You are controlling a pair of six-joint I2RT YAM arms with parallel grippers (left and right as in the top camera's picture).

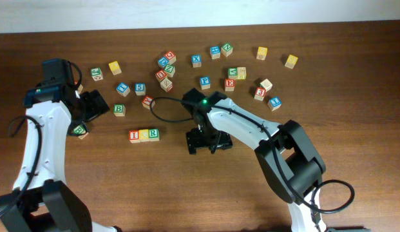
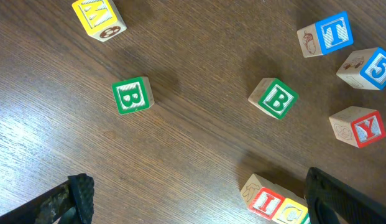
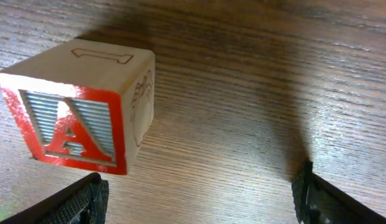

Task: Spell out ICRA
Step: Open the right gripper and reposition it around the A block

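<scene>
White links (image 1: 241,122), black joints (image 1: 296,154), green LED (image 1: 203,102).

loc: robot lab bench | evid: 2 arms (image 1: 245,125), wood table (image 1: 354,96), ltr blocks (image 1: 143,135)

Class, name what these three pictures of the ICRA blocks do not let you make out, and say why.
- Overhead: the A block is hidden under the right gripper; only the right wrist view shows it.
- Left wrist: the row is cut off after I and C by the bottom edge and a finger.
- Overhead: the green block under the left arm is partly covered, though its letter B is readable.
</scene>
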